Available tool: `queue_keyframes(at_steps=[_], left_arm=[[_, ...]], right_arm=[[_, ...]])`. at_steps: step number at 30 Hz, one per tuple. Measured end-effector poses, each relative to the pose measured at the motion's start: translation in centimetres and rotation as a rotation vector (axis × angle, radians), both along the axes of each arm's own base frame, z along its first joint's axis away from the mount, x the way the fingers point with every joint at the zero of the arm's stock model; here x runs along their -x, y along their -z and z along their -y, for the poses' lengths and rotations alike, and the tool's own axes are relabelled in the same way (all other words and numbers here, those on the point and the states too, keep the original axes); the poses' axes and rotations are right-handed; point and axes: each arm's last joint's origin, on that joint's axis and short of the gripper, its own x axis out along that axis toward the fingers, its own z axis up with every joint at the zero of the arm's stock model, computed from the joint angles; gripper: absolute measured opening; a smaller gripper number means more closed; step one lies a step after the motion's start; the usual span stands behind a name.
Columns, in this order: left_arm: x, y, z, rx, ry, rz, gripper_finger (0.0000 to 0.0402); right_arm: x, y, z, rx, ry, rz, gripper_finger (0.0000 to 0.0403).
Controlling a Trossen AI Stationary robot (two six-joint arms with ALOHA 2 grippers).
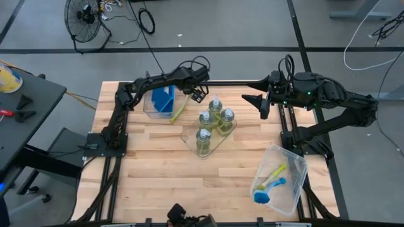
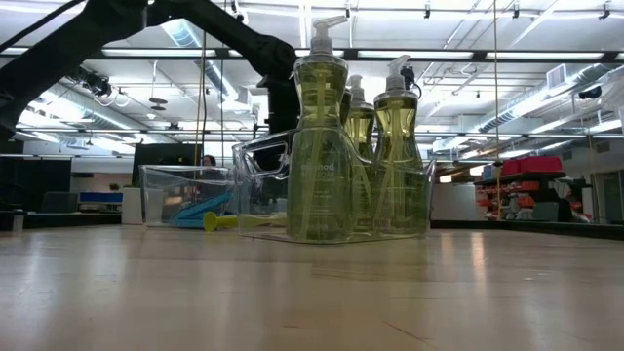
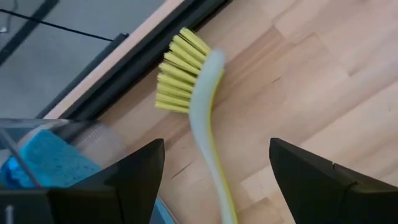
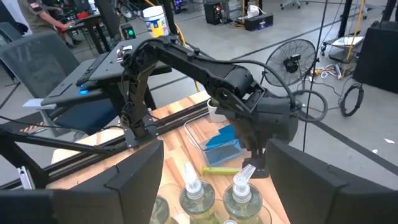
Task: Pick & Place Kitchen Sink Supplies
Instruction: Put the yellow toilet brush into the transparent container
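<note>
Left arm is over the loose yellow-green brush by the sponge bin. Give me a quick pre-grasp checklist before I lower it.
1. Left gripper open: ok, jaws wide apart.
2. Yellow-green brush between the jaws: ok in the left wrist view, handle runs down the gap.
3. Brush free of the sponge bin: cannot tell, its handle end lies right at the bin's edge.
4. Bottles clear of the left arm: ok, standing together on the clear tray, apart from the brush.
5. Right gripper out of the way: ok, open and waiting at the table's far side.
</note>
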Motion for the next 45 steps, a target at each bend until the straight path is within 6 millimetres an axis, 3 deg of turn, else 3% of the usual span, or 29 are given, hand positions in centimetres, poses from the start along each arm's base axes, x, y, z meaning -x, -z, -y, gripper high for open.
queue_keyframes(at_steps=[6,22,30,37,45], left_arm=[[-0.1,0.0,0.1,-0.043,-0.033,-0.015,0.0295],[-0.9,4.3,0.1,0.008,-0.128,-0.061,0.0294],[-0.9,4.2,0.0,-0.018,-0.135,-0.063,0.0263],[-1.0,4.3,-0.1,0.094,-0.087,-0.019,0.0248],[0.3,4.4,-1.9,0.167,-0.1,0.004,0.0248]], right_arm=[[0.0,0.0,0.0,0.022,-0.018,-0.009,0.0285],[0.0,-0.1,-0.1,0.035,-0.036,-0.002,0.0285],[0.0,-0.1,-0.1,0.035,-0.037,0.0,0.0285],[0.0,-0.1,-0.1,0.035,-0.037,0.001,0.0285],[0.0,-0.1,-0.1,0.035,-0.037,0.001,0.0285]])
